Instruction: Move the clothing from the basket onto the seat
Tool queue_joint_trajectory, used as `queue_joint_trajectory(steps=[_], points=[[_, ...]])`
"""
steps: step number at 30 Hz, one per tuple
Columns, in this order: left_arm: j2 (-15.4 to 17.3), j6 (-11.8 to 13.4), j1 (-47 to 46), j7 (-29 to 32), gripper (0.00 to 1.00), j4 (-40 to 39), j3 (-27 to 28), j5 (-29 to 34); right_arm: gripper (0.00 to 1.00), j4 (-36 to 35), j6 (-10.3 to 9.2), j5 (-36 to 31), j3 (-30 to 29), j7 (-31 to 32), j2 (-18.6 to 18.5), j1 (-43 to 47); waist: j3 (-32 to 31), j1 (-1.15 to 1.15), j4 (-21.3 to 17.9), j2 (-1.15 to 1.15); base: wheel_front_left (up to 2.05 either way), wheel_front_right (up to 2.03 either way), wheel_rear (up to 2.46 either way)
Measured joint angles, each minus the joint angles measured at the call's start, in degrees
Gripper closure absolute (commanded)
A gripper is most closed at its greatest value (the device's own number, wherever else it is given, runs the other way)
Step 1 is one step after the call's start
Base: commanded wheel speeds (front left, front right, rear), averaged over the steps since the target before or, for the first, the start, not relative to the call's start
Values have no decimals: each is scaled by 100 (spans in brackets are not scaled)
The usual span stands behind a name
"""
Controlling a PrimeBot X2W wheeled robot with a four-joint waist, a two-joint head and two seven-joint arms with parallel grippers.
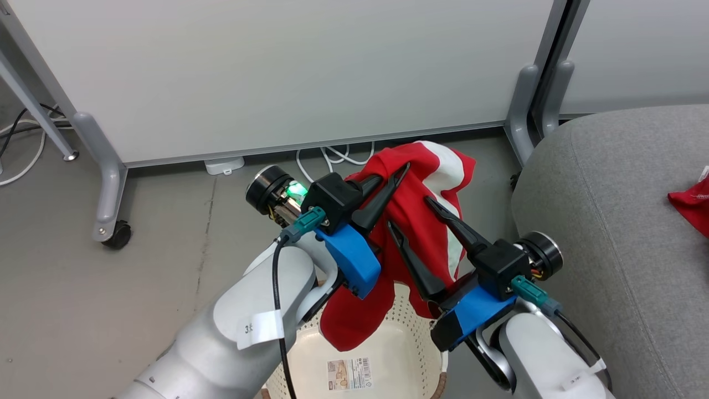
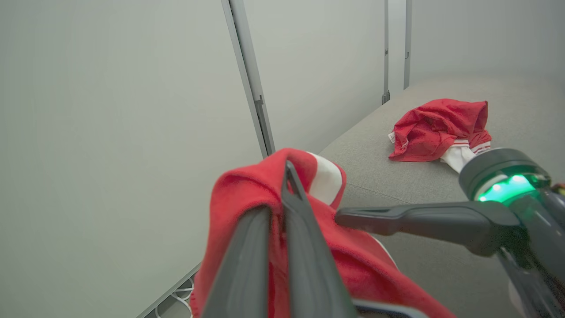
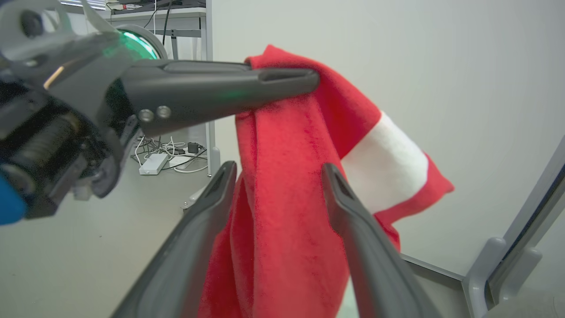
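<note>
grey floor (image 1: 111,305) w/ basket (image 1: 412,327); l gripper (image 1: 396,174) clamped on striped red garment (image 1: 437,166) above it; r gripper (image 1: 409,211) apart alongside.

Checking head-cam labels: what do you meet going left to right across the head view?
caster wheel → white box on the floor → striped red garment → grey seat → red garment on the seat

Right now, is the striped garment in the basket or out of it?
Out: the striped garment hangs from the shut left gripper above the basket, whose labelled floor lies bare. Hem contact: cannot tell.
</note>
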Motion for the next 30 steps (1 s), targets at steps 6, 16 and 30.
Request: queue_joint_trajectory(steps=[6, 16, 30], points=[[-89, 0, -60, 0, 100, -11, -70, -1, 0, 404, 0, -73, -38, 0, 22, -354, 57, 0, 91, 0, 0, 0, 0], [-193, 0, -126, 0, 100, -26, -187, -16, 100, 1079, 0, 81, 203, 0, 36, -736, 100, 0, 138, 0, 0, 0, 0], [-197, 0, -127, 0, 100, -16, -183, -25, 100, 1140, 0, 126, 222, 0, 37, -772, 93, 0, 136, 0, 0, 0, 0]])
